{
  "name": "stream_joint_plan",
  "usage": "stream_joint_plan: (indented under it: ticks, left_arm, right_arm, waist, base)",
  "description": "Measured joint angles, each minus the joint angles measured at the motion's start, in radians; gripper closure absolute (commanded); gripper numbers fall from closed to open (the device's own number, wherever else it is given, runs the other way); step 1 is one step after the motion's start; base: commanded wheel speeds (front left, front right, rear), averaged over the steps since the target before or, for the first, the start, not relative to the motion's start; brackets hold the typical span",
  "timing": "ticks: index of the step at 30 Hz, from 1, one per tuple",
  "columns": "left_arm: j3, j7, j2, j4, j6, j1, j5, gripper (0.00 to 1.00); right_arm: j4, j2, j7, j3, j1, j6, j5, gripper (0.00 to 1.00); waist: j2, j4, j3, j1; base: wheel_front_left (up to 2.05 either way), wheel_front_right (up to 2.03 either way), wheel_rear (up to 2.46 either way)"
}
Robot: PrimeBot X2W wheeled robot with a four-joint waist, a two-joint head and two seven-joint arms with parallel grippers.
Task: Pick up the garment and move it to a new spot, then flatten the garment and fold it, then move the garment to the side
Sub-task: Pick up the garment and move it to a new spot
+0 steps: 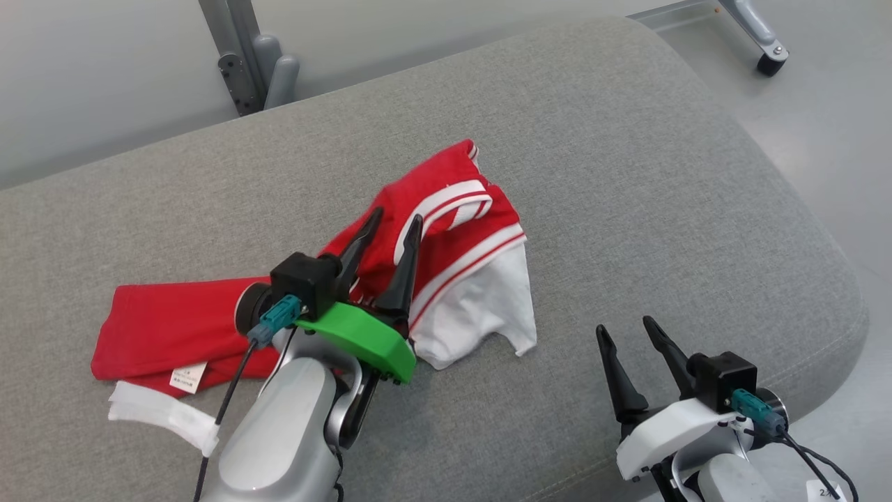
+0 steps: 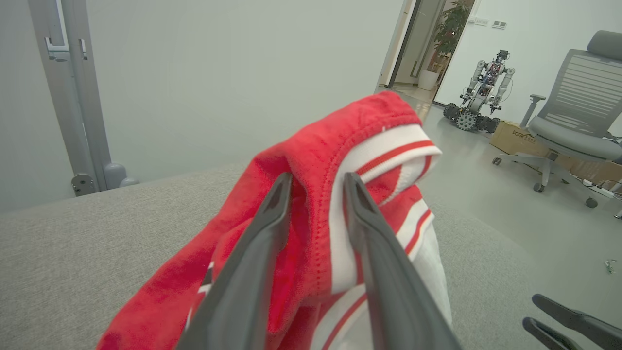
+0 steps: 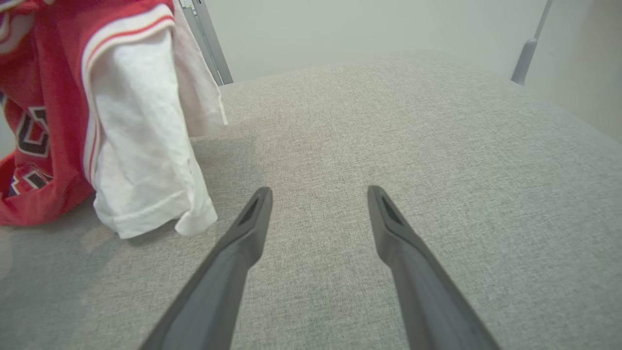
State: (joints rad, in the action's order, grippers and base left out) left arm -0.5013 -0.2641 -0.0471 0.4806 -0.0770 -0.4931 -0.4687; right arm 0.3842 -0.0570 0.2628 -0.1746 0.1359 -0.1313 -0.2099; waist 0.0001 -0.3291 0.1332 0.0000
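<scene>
The red jersey garment [image 1: 460, 230] with white stripes and soft knit cloth lies on the broad grey fabric-covered cushion [image 1: 627, 174]. One end trails flat behind and to the outer side of the left gripper [image 1: 398, 213], while the other is drawn up into a peak right at its fingertips. That shape suggests it was raised by one bunched edge to be set down in a new spot. In the left wrist view, the left gripper [image 2: 319, 176] stands partway open, with a red seam fold between the two fingers and touching them. This looks like a loose hold being let go rather than a firm pinch. The white sleeve [image 1: 481, 307] hangs down just beyond it, towards the right gripper [image 1: 624, 323]. The right gripper hovers wide open over bare cushion and holds nothing.
</scene>
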Motion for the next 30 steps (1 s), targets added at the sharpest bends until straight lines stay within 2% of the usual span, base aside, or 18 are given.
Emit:
stream_joint_plan:
  ticks: [7,14,20,25,30]
  left_arm:
    - [0.133,0.000,-0.001,0.018,0.020,0.112,0.081,0.00]
    - [0.354,0.000,-0.006,-0.089,0.044,0.297,0.174,0.00]
    - [0.494,0.000,-0.005,-0.168,0.054,0.447,0.253,0.00]
    - [0.573,0.000,-0.003,-0.210,0.064,0.539,0.286,0.00]
    - [0.595,0.000,-0.003,-0.213,0.060,0.600,0.289,0.00]
  right_arm:
    - [-0.006,0.005,0.000,0.005,0.000,0.000,-0.007,0.00]
    - [-0.012,0.007,0.000,0.017,-0.020,0.000,-0.007,0.00]
    - [-0.026,0.007,0.000,0.028,-0.049,0.000,0.002,0.00]
    - [-0.033,0.007,0.000,0.030,-0.062,0.000,0.013,0.00]
    - [-0.031,0.007,0.000,0.036,-0.089,0.000,0.015,0.00]
  waist:
    - [0.0000,0.035,-0.004,0.0000]
    - [0.0000,0.103,-0.041,0.0000]
    - [0.0000,0.163,-0.081,0.0000]
    - [0.0000,0.201,-0.116,-0.0001]
    - [0.0000,0.231,-0.149,-0.0001]
  base:
    - [0.00,0.00,0.00]
    - [0.00,0.00,0.00]
    - [0.00,0.00,0.00]
    - [0.00,0.00,0.00]
    - [0.00,0.00,0.00]
